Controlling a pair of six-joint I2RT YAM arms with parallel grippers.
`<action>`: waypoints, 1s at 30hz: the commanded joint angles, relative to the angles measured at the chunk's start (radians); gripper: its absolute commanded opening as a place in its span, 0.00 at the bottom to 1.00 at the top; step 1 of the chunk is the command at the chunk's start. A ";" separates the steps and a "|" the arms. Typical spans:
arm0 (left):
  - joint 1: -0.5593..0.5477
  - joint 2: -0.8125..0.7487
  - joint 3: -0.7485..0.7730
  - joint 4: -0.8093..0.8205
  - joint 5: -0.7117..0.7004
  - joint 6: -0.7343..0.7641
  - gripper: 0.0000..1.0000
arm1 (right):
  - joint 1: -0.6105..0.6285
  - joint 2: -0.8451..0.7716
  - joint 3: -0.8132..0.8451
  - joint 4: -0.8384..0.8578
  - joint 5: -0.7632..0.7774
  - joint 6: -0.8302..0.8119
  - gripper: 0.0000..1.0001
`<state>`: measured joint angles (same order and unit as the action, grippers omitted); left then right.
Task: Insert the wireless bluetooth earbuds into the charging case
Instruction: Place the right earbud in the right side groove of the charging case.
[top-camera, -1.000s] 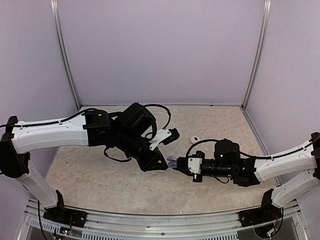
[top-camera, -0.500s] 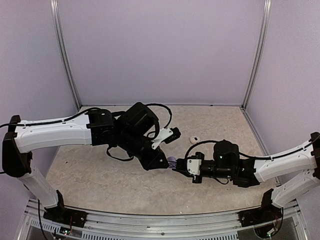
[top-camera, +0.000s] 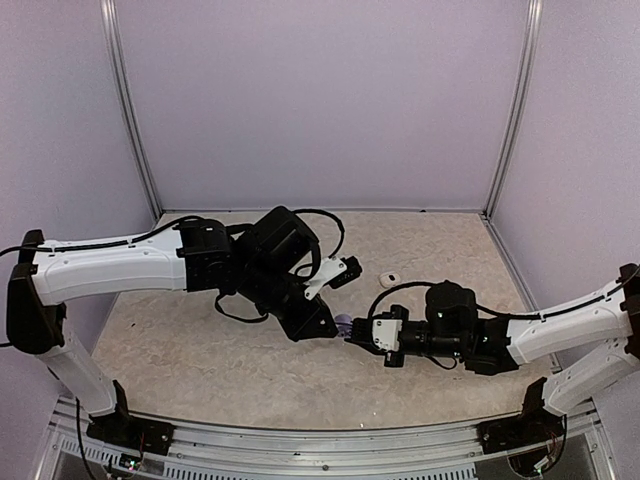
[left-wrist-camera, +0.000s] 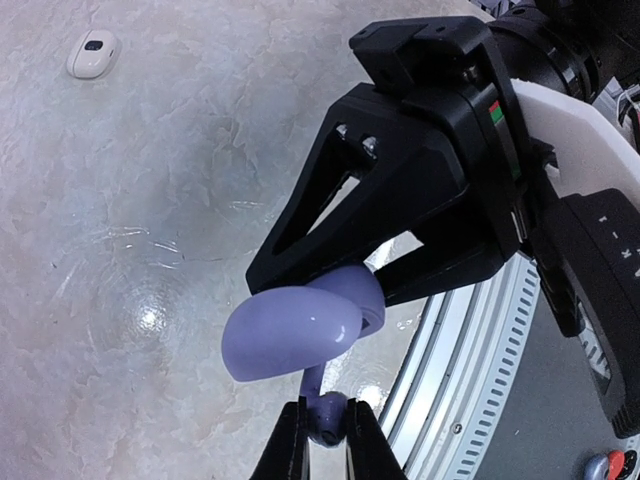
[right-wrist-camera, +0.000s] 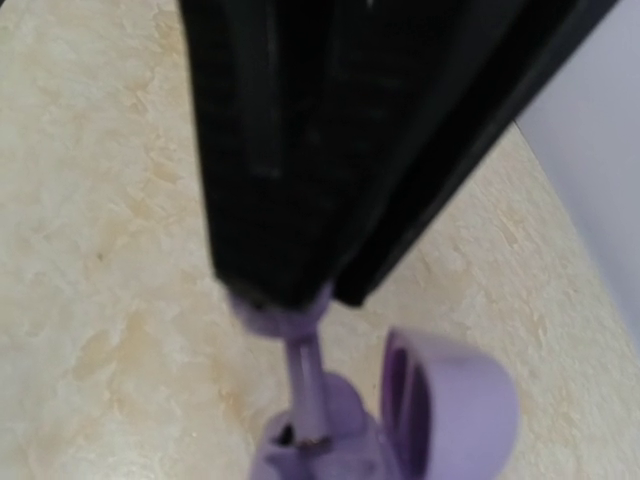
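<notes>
Lilac earbud (left-wrist-camera: 325, 420) is pinched tight between the narrow tips of the left end effector (top-camera: 325, 328), and its thin stem reaches into the open lilac charging case (left-wrist-camera: 290, 335). That case sits near the middle of the desk (left-wrist-camera: 150, 200), gripped by the right end effector (top-camera: 351, 335), which comes at it from 3 o'clock in the top view. 1 small white case (top-camera: 389, 278) lies on the desk at 1 o'clock from the lilac case, well apart from it.

I see the beige marbled table (top-camera: 200, 350) carrying one small white rounded pod (top-camera: 390, 278), lying right of its centre.
</notes>
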<state>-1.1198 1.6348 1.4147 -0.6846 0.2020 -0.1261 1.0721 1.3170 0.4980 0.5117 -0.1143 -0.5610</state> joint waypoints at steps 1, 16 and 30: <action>-0.001 0.019 0.026 0.000 0.015 0.009 0.11 | 0.017 0.012 0.034 0.013 -0.002 -0.001 0.00; -0.012 0.032 0.032 -0.010 0.019 0.009 0.11 | 0.016 0.014 0.034 0.014 0.004 -0.001 0.00; -0.018 0.065 0.079 -0.056 0.026 0.009 0.10 | 0.042 0.042 0.042 -0.004 0.046 -0.036 0.00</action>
<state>-1.1290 1.6836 1.4502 -0.7391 0.2108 -0.1257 1.0939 1.3525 0.5098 0.4946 -0.0837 -0.5869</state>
